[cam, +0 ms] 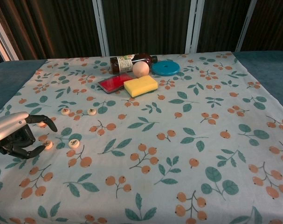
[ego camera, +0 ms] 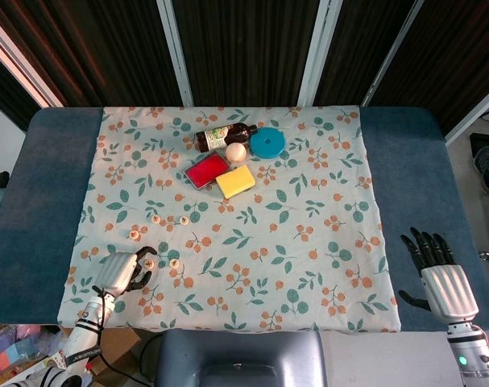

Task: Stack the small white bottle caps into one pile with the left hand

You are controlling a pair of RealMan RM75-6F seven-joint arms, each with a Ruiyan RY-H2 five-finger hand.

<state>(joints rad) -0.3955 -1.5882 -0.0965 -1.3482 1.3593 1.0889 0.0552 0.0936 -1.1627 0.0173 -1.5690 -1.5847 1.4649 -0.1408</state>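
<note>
Floral tablecloth [cam: 188, 140]: left hand [cam: 17, 135], fingers [cam: 47, 122] curled, touches a cap [cam: 48, 145].

At the lower left of the head view, the left hand [ego camera: 119, 272] is showing a ribbed silver-white shell over its back, with black fingers [ego camera: 141, 255]. Its forearm is showing white with dark printed lettering. At the lower right, the right hand [ego camera: 444, 278] is wearing the same silver shell and black fingers, and a green light is glowing on its pale wrist.
</note>
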